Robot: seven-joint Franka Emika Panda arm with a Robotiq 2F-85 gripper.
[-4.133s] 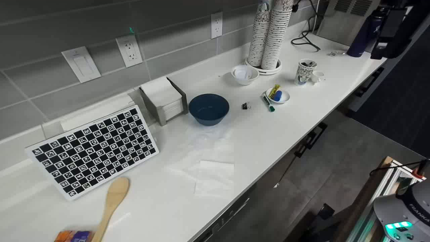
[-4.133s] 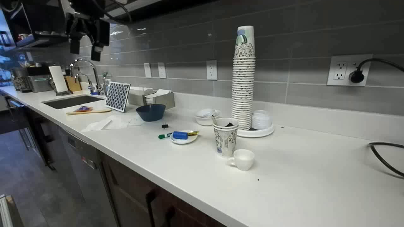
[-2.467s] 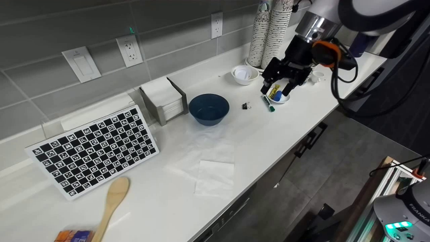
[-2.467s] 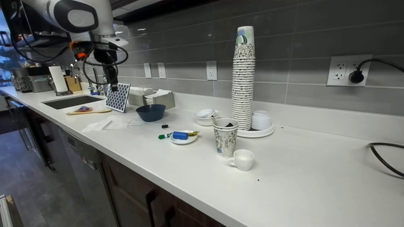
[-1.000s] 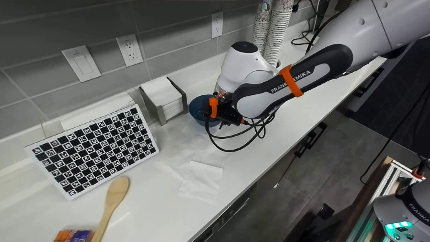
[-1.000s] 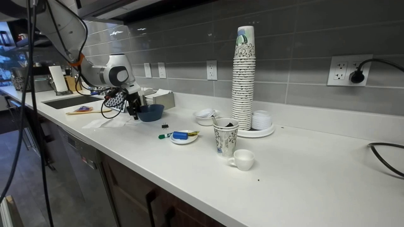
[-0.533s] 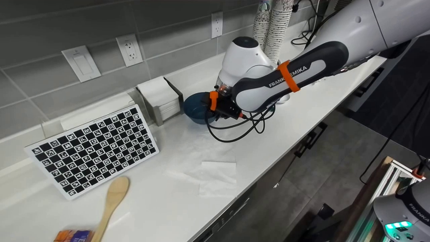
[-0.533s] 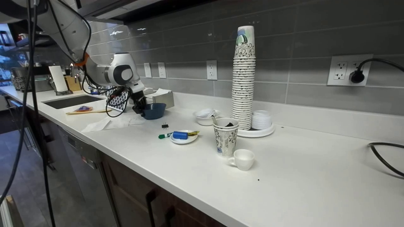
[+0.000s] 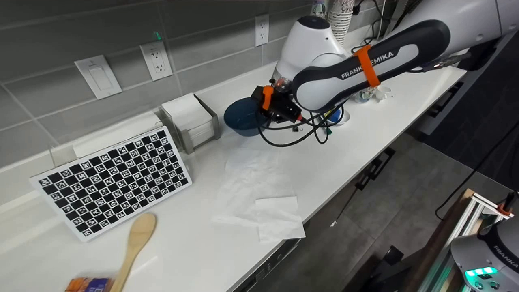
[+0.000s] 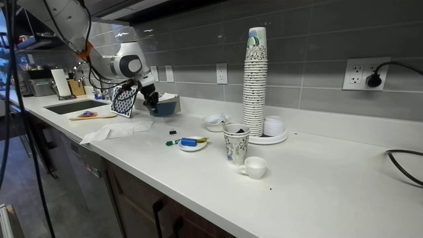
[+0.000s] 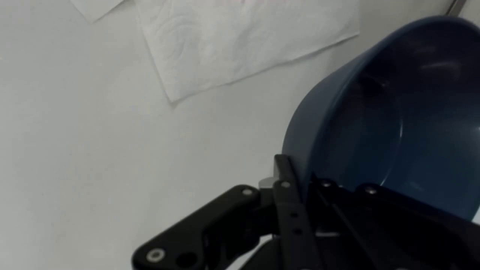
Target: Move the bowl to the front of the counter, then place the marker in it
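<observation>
1. In the wrist view, the gripper (image 11: 300, 179) pinches one side of the dark blue bowl (image 11: 397, 123), its fingers drawn together on the wall, one within, one outside; with the weight hanging off-center, a weak pinch could let the bowl swing or slip.
2. Apparently clear of the counter (image 10: 297, 205) and seemingly tipped, the bowl hangs near the napkin holder (image 9: 187, 142), toward the back; whether they touch cannot be told, and a sideways sweep could knock the holder.
3. Paper napkins (image 9: 257, 180) lie along the likely path forward, one corner appearing to overhang the edge; a bowl lowered there could skid on loose paper.
4. Released too near the edge, or while tilted, the bowl could rock and topple.
5. The green marker (image 10: 172, 142), not yet in the bowl, lies by a small white plate (image 10: 186, 149); a binder clip (image 10: 172, 132) and the plate could crowd the fingers, and a glancing touch could send it rolling.
</observation>
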